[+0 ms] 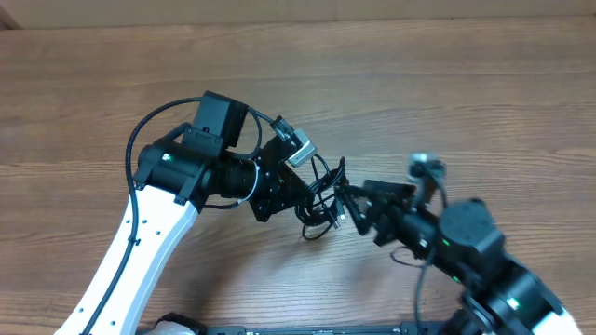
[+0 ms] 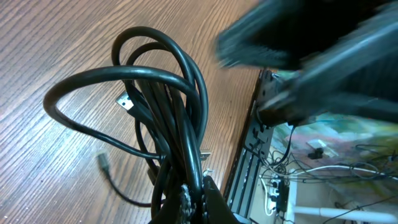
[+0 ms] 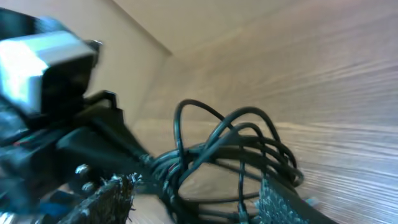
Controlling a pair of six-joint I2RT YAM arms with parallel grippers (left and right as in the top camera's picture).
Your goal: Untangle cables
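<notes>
Nearest the base, in from 7 o'clock: the left gripper [image 2: 199, 204], pinched fully closed on the cables [image 1: 321, 198], black loops fanning up out of its tips. In from 5 o'clock, facing it: the right gripper [image 3: 196, 202], fingers partly spread and set astride the same bundle, strands passing between them but none visibly clamped. Between the two tools, a shade toward 5 o'clock of the table's middle: the tangle itself, several thin cords wound together; lifted clear of the wood. Beyond the loops in the left wrist view: a silver-tipped plug [image 2: 126, 102] at about 10 o'clock of the bundle, and a small loose end [image 2: 102, 163] hanging above the table [image 1: 447, 84]. Farther out, toward 12 o'clock, only wood grain.

Step in hand, by the look of it: taking a second hold to draw one cord free. Best done by closing on a single outer loop rather than the whole bunch, then easing away toward 3 o'clock, with the left pinch firm as anchor. Risk: a tighter knot if several strands are caught together.
</notes>
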